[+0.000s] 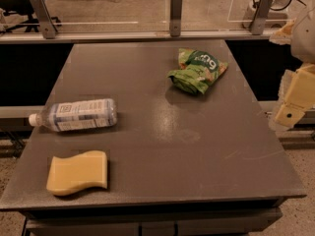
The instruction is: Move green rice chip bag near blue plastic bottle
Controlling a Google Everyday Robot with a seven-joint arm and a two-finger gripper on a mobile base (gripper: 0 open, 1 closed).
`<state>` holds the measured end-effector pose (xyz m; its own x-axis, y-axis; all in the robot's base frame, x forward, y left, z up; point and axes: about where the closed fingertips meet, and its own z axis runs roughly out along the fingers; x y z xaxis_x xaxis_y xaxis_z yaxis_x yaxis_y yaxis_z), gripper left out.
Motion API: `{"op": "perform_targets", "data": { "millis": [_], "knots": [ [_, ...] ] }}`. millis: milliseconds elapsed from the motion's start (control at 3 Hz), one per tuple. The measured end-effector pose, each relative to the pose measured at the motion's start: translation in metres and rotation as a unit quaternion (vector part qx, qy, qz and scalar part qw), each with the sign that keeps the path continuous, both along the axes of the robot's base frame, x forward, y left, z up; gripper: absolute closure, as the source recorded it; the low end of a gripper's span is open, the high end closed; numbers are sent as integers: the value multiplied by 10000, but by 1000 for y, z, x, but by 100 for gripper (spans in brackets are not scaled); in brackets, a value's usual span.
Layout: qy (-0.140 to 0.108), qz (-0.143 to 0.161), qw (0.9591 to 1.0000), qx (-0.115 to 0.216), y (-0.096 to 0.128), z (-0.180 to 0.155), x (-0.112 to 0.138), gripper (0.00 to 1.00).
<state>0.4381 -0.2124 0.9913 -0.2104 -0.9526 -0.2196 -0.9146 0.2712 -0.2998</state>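
On the far right part of the grey table [197, 146] lies the green rice chip bag [197, 70], crumpled and well apart from the blue plastic bottle [76, 114], which rests on its side near the left edge with its white cap pointing left. Toward the front left corner, just in front of the bottle, sits a yellow sponge [78, 172] with wavy edges. Off the table's right edge hangs the gripper [294, 104], clear of the bag and touching nothing; it is fully open.
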Motion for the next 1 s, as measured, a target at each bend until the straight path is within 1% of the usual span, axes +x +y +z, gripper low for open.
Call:
{"op": "perform_targets", "data": {
  "millis": [333,667,1000],
  "knots": [
    [-1,0,10000,0,0,0,0,0],
    [-125,16,9999,-64,2,3,3,0],
    [-247,385,9989,-57,6,1,27,0]
  ]
}}
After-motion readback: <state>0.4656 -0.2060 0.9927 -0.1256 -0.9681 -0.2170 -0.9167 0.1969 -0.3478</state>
